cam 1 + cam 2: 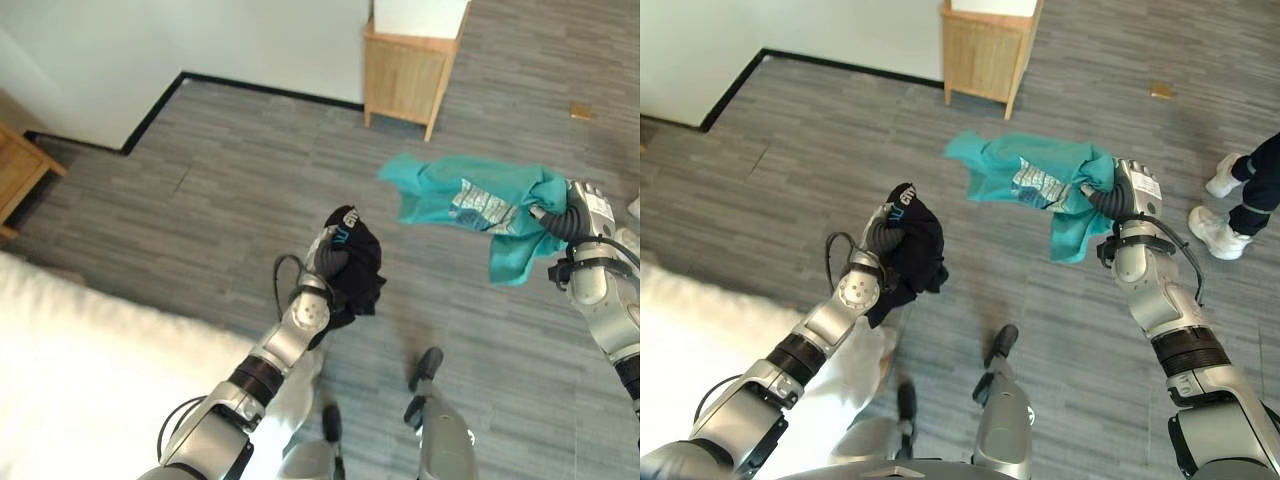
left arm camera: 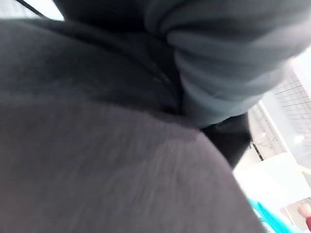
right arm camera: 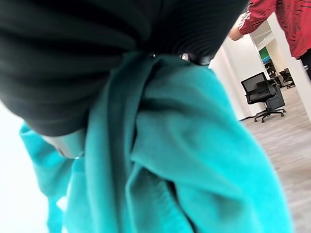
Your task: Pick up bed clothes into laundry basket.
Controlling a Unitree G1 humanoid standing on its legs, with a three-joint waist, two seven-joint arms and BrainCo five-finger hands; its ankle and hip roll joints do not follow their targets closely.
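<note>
Left hand (image 1: 883, 238) curled round black garment (image 1: 915, 250), bunched, held in air above grey plank floor (image 1: 790, 180); fabric covers left wrist view, so finger detail probably hidden there; right hand (image 1: 1118, 200) clamped on teal shirt (image 1: 1035, 180), which hangs out toward middle, clear of floor; white bed (image 1: 80, 350) at lower left; wooden cabinet (image 1: 405, 75) by wall; person's white shoes (image 1: 1215, 215) right of right arm.
</note>
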